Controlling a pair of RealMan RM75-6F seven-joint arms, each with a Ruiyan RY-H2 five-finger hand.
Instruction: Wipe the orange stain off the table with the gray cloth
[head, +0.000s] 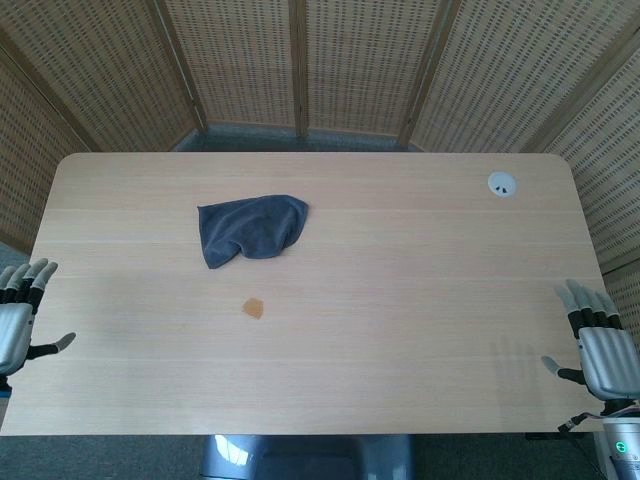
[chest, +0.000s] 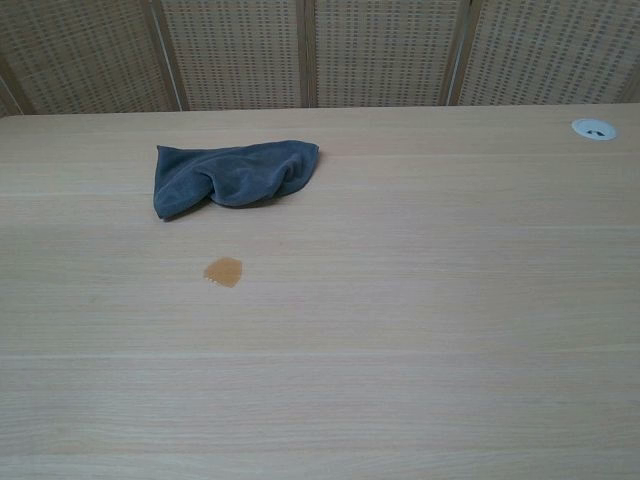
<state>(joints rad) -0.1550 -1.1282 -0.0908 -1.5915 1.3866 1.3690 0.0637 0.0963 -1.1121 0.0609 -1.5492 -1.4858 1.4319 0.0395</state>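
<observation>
Wooden table (head: 420, 300): gray cloth (head: 252, 228) upper left of centre, long axis across frame, orange stain (head: 254, 308) just below. Left hand (head: 18, 325) nearer; right hand (head: 600, 350) well apart. Both empty, fingers spread.

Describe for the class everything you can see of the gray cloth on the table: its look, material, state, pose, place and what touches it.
The gray cloth is dark slate gray and looks soft and fuzzy, like microfiber. It lies crumpled in a loose, wrinkled heap, rounded at its right end and with a corner at the lower left. It rests on the wooden table, left of center toward the far side. Only the table touches it. The orange stain lies apart from it, nearer the robot. Neither hand is near it.
</observation>
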